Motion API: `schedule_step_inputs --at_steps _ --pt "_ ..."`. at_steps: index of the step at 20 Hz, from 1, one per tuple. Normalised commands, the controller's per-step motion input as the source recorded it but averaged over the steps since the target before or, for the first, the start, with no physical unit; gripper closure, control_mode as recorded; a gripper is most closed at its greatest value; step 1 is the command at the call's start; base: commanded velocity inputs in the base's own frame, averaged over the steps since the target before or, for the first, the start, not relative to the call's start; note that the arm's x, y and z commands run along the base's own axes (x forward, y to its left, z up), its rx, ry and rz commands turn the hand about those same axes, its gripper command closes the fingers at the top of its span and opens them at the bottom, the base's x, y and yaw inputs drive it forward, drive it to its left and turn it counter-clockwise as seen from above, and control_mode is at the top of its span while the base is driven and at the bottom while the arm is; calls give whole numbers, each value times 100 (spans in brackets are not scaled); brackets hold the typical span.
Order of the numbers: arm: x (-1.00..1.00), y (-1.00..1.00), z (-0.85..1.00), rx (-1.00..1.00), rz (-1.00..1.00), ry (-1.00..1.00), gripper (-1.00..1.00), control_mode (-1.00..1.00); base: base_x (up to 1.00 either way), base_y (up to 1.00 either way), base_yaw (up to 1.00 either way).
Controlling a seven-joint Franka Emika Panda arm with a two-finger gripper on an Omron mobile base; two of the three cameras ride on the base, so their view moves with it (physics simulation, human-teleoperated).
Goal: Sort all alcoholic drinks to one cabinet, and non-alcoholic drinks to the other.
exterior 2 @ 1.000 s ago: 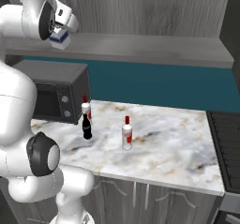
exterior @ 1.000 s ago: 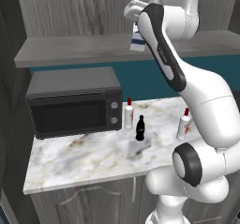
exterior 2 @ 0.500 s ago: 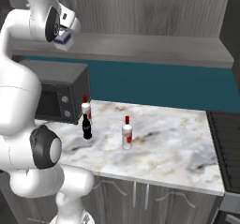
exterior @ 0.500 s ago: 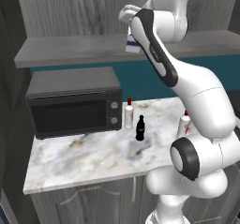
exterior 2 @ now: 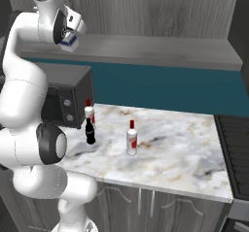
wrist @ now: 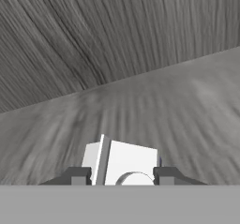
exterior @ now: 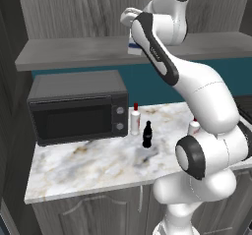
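The arm is reaching high, up at the level of the grey cabinet shelf (exterior: 74,57) above the counter (exterior: 88,165). The hand (wrist: 121,175) is gripping the milk carton (wrist: 123,164): in the hand view its two dark fingertips (wrist: 78,175) are pressing against either side of the white gable-top carton, with the wood-grain shelf floor and back wall spreading out ahead of it. In the left base view the milk carton (exterior: 133,46), its blue band showing, is sitting just past the end of the forearm, at the front edge of the shelf. In the right base view the same carton (exterior 2: 69,42) is hanging tilted under the hand (exterior 2: 72,38), in front of the shelf (exterior 2: 160,49).

Down on the marble counter, the black cola bottle (exterior: 146,134) is standing upright just in front of one red-capped white bottle (exterior: 135,120), both close to the right side of the microwave (exterior: 78,106). In the right base view the cola bottle (exterior 2: 90,131) is overlapping that white bottle (exterior 2: 89,112) beside the microwave (exterior 2: 65,100). The second red-capped white bottle (exterior 2: 132,138) is standing alone near the middle of the counter (exterior 2: 175,148), apart from the other two; in the left base view it (exterior: 194,126) is mostly hidden behind the arm.
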Motion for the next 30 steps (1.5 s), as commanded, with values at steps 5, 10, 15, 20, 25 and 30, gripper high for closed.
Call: schedule_step_inputs --at_steps 5,10,15,20,25,30 --pt "34 4 -8 0 0 0 100 -100 0 0 0" --pt "40 5 -7 0 0 0 100 -100 0 0 0" --pt "18 6 -11 0 0 0 100 -100 0 0 0" --pt "12 3 -4 0 0 0 -100 -100 0 0 0" --pt "29 0 -1 0 0 0 -100 -100 0 0 0" --pt "30 0 -2 0 0 0 -100 -100 0 0 0"
